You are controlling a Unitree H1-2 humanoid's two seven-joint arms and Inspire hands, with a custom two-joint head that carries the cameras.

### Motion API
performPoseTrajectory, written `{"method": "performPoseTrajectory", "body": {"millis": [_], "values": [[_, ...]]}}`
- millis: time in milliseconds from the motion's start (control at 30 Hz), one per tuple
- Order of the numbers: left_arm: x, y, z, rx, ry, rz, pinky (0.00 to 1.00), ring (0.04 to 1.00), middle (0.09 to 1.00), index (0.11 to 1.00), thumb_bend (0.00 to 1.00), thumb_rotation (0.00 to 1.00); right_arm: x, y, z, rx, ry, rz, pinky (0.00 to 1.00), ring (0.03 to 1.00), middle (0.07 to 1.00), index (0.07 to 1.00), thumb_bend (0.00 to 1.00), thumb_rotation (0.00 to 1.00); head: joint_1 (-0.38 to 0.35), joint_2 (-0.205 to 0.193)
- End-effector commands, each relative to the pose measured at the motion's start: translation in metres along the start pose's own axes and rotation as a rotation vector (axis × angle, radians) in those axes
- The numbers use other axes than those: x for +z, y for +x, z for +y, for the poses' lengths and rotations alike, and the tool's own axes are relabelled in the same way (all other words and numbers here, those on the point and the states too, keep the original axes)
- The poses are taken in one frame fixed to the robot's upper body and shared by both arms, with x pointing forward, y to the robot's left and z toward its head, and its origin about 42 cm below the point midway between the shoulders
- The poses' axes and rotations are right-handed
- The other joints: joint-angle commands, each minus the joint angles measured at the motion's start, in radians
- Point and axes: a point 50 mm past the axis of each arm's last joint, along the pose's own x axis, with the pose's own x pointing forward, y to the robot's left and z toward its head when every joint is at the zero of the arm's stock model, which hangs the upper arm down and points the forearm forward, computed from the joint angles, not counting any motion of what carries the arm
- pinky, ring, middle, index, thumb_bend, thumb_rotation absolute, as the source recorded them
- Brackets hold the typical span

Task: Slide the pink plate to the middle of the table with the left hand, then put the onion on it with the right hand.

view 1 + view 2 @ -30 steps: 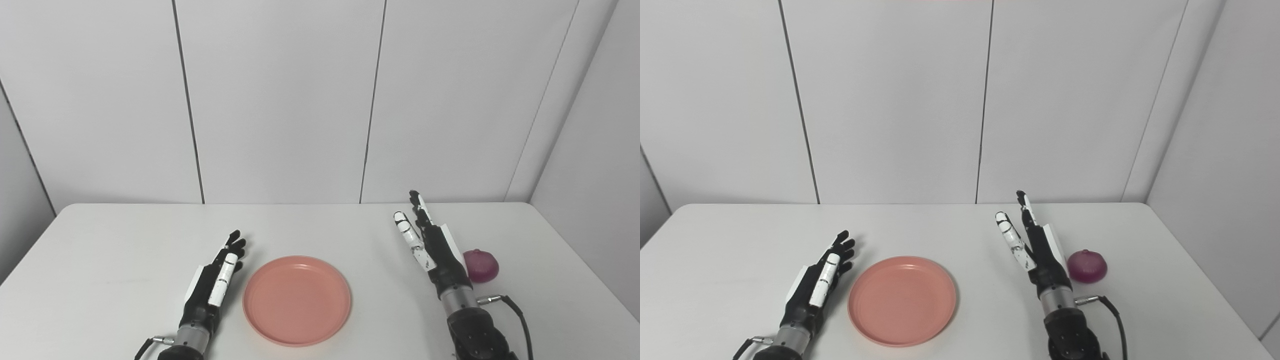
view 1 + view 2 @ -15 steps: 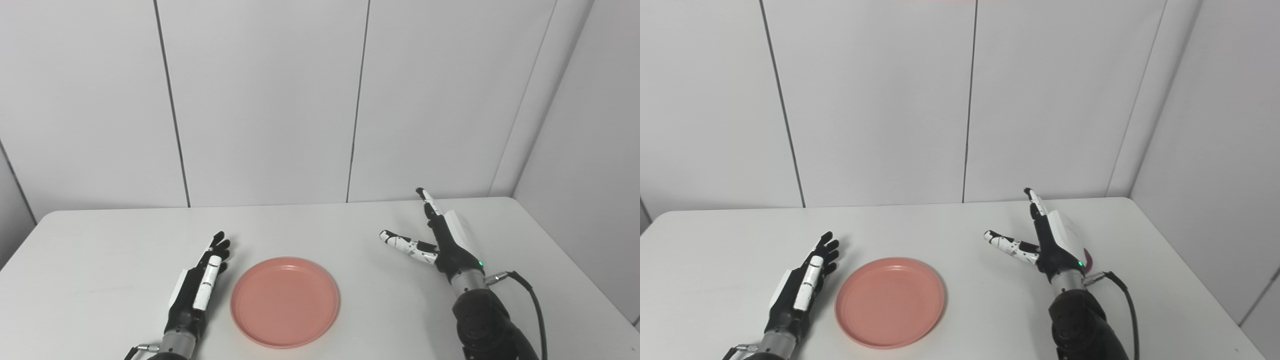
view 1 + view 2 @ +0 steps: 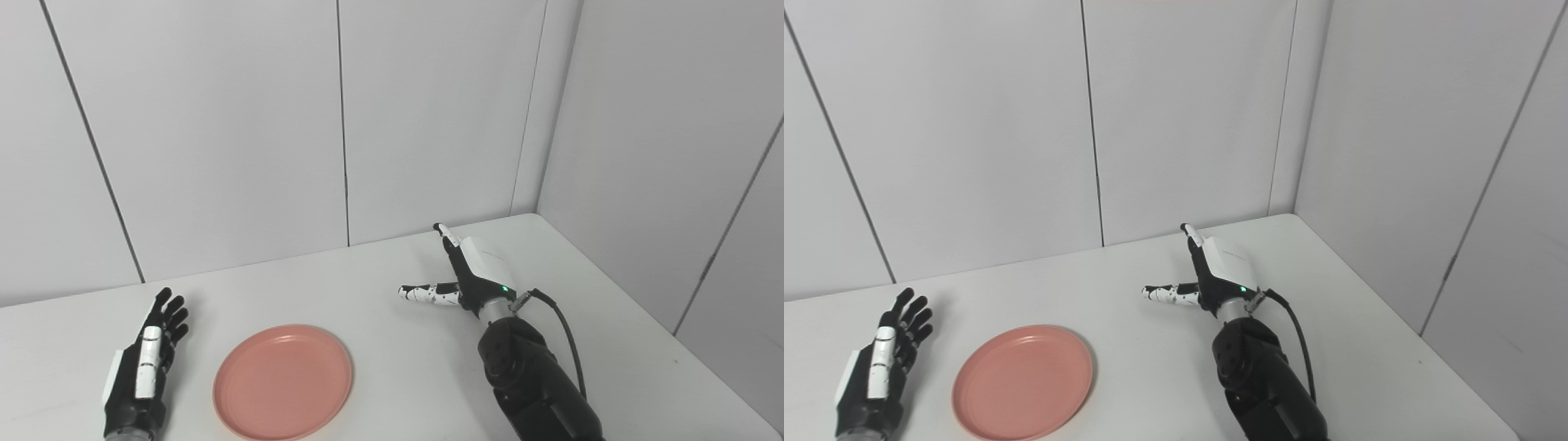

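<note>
**Operator:** Currently, what pose does each hand hold?

**Inspector:** The left hand point(image 3: 142, 373), black with white panels, lies low over the white rectangular table point(image 3: 380, 343), just left of the round pink plastic plate point(image 3: 282, 381) and apart from its rim. Its fingers point(image 3: 909, 312) are straight and slightly fanned, pointing away from the robot. It grips nothing. The right hand point(image 3: 471, 275) stands raised above the table's right half, white back panel facing up and to the right. Its thumb point(image 3: 425, 293) sticks out sideways to the left, and the fingers point up and away. It is spread wide, and no object shows between thumb and fingers.

**Operator:** Which items are hidden or cut off?

**Inspector:** The onion cannot be seen in either eye view. It sits behind the right hand and its forearm point(image 3: 533, 383). The left forearm is cut off by the bottom edge. A black cable point(image 3: 1295, 334) loops from the right wrist down along the forearm.

**Operator:** Report the container and its contents.

**Inspector:** The pink plate rests flat on the table toward the near-left area, between the two hands and closer to the left one. Its inner surface shows only bare pink plastic.
</note>
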Motion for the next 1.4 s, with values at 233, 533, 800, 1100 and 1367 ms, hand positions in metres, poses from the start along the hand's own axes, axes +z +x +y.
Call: {"method": "performPoseTrajectory", "body": {"millis": [233,533,800,1100,1367], "values": [[-0.022,-0.019,0.01,0.005,-0.014,0.053,0.94,0.947,0.953,0.948,0.64,1.0,0.008,0.016,-0.031,-0.115,-0.098,-0.016,0.92,0.893,0.913,0.94,0.83,0.5,-0.004,-0.008],[-0.022,-0.02,0.01,0.006,-0.012,0.053,0.94,0.949,0.953,0.947,0.64,1.0,-0.004,0.018,-0.039,-0.132,-0.131,0.036,0.92,0.9,0.917,0.942,0.85,0.51,-0.004,-0.011],[-0.022,-0.021,0.007,-0.004,-0.006,0.043,0.94,0.945,0.944,0.937,0.66,1.0,-0.015,0.022,-0.044,-0.098,-0.14,0.108,0.92,0.894,0.91,0.942,0.86,0.54,-0.001,-0.008],[-0.02,-0.023,0.004,-0.018,-0.004,0.036,0.94,0.947,0.946,0.935,0.65,1.0,-0.025,0.025,-0.044,-0.063,-0.122,0.156,0.93,0.901,0.911,0.942,0.87,0.53,-0.001,-0.007],[-0.021,-0.024,0.004,-0.019,0.019,0.033,0.93,0.943,0.944,0.933,0.63,1.0,-0.03,0.03,-0.038,0.009,-0.155,0.19,0.92,0.899,0.906,0.945,0.9,0.56,-0.001,-0.005]]}}
